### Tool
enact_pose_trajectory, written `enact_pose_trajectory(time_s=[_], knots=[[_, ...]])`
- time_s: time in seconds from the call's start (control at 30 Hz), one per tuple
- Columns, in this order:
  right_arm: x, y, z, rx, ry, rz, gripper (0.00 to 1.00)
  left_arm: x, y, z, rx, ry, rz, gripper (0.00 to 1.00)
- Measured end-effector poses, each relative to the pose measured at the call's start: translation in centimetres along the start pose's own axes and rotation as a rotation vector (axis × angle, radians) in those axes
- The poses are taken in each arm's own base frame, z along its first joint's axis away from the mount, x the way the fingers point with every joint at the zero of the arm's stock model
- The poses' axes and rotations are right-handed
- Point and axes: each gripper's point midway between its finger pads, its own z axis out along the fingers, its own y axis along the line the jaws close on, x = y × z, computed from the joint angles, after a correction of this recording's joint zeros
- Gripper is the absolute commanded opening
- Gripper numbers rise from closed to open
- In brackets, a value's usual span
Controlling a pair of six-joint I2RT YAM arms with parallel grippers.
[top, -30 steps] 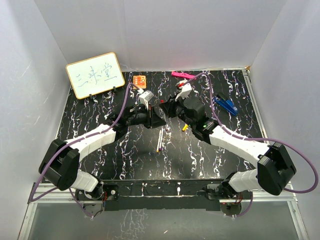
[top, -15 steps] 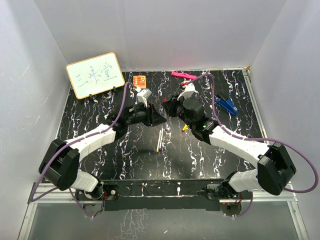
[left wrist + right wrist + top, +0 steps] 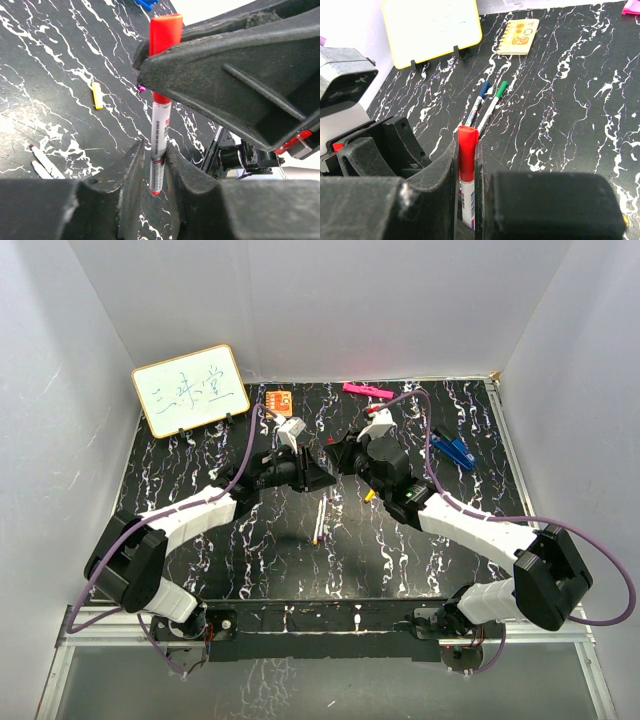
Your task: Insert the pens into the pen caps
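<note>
A white-barrelled pen (image 3: 159,135) with a red cap (image 3: 164,35) on its end is between both grippers above the middle of the table. My left gripper (image 3: 152,152) is slightly open around the pen's lower barrel. My right gripper (image 3: 467,145) is shut on the red cap (image 3: 467,150), with the white barrel (image 3: 468,202) below it. In the top view the two grippers (image 3: 312,466) (image 3: 340,452) meet tip to tip. Two bare pens (image 3: 320,520) lie in front of them. A yellow cap (image 3: 97,95) and a purple cap (image 3: 141,88) lie on the table.
A blue-capped pen (image 3: 480,96) and a green-capped pen (image 3: 496,99) lie side by side beyond the grippers. A whiteboard (image 3: 190,390) stands and an orange notebook (image 3: 279,400) lies at the back left. A pink bar (image 3: 368,390) and a blue clip (image 3: 455,451) lie at the back right.
The right gripper stays closed on the red cap, while the left has opened slightly around the pen. The left arm has shifted slightly, and the pair sits a little further back.
</note>
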Motion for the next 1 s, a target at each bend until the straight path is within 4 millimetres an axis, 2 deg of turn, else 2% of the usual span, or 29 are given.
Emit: enact_pose_trajectory(time_s=[0.2,0.47,1.0], knots=[[0.5,-0.3,-0.1,0.005,0.009,0.013,0.00,0.4,-0.1,0.2,0.016,0.018,-0.021,0.00],[0.5,-0.1,0.0,-0.004,0.007,0.007,0.00,0.2,-0.2,0.3,0.021,0.012,-0.023,0.00],[2.5,0.4,-0.1,-0.065,0.097,-0.023,0.00,1.2,1.0,-0.6,-0.062,0.093,-0.049,0.00]])
